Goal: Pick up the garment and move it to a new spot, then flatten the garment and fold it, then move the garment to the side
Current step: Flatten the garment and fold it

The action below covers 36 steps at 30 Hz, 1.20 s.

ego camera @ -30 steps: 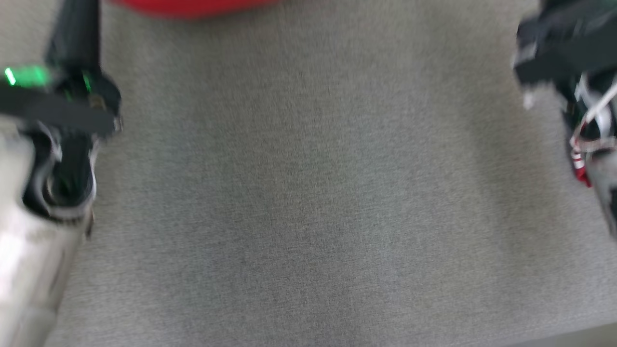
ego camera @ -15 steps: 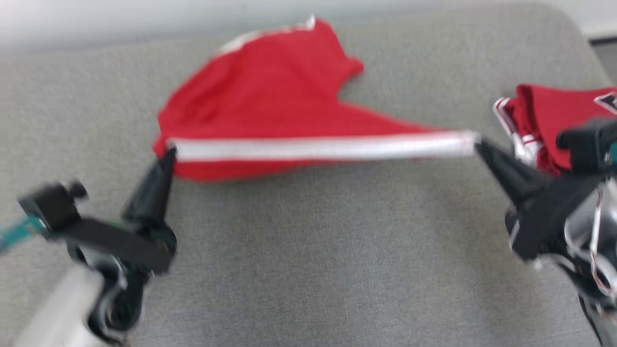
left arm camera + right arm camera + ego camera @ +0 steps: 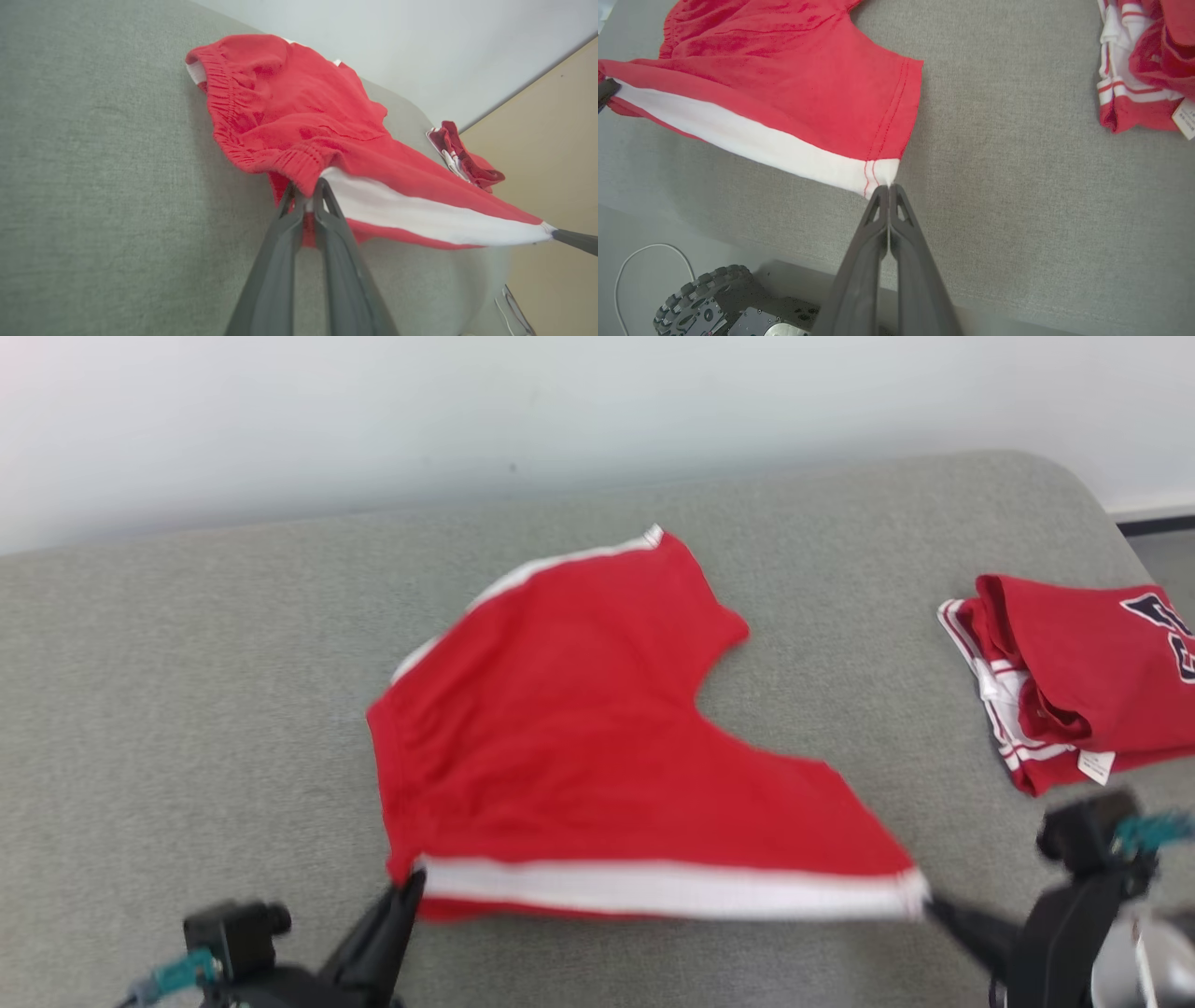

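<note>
My fingers [image 3: 866, 261] are long, dark grey, tapering to points. The boxy black wrist cameras [image 3: 233, 926] trail teal cables [image 3: 177, 975], and the wheel [image 3: 698, 291] is knobby.

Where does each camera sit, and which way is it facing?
Head: atop robot, facing forward-down at red white-striped shorts on grey fabric cushion; left pincer, right pincer at bottom.
Left wrist: along left pincer, shut on waistband corner.
Right wrist: along right pincer, shut on hem corner; wheeled base below.
Shared: all show the shorts and folded red garment.
</note>
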{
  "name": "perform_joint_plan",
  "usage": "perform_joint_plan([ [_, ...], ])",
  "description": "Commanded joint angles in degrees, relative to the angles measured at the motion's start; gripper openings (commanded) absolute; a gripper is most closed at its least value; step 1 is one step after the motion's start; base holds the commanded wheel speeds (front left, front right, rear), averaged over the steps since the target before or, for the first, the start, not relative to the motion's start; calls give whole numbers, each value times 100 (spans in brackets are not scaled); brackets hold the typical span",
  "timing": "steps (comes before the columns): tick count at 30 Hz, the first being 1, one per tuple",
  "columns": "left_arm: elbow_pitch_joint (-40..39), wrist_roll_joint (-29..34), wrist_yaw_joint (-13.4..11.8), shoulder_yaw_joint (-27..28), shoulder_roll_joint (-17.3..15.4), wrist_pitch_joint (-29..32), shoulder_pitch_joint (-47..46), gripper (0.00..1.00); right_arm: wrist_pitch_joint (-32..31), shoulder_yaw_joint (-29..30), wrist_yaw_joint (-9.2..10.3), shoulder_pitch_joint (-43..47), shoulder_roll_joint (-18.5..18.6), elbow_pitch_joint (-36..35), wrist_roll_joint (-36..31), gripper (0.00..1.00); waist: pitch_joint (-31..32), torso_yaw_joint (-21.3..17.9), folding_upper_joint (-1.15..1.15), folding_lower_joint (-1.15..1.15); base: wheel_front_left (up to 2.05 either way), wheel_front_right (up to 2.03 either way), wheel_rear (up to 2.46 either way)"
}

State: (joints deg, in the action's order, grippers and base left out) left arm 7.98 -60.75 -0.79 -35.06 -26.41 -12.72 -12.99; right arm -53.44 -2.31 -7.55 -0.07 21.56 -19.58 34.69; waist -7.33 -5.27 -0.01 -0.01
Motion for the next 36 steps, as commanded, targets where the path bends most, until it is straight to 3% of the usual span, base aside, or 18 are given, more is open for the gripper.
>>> perform_joint_plan([
  [1,-71,130,-115,-123,-165,118,230,0,-307,93,16,316,-76,-51,-90,0,98,101,1,1,0,0,0],
  [8,-494,-71,-387,-406,-279,523,912,0,-1320,436,16,1213,-409,-136,-255,0,175,251,1,1,0,0,0],
  [14,-777,-177,-545,-474,-174,557,1175,0,-1430,573,16,1241,-542,-397,-355,0,199,367,1,1,0,0,0],
  [18,-853,-223,-556,-413,-95,502,1102,0,-948,428,16,705,-274,-408,-348,0,185,447,1,1,0,0,0],
  [22,-878,-254,-454,-348,-13,529,804,0,-403,140,16,-94,38,79,-411,0,128,531,1,1,0,0,0],
  [36,-103,-164,-401,-69,582,462,-680,0,1934,-853,16,-3088,139,3111,-778,0,-388,994,1,1,0,0,0],
])
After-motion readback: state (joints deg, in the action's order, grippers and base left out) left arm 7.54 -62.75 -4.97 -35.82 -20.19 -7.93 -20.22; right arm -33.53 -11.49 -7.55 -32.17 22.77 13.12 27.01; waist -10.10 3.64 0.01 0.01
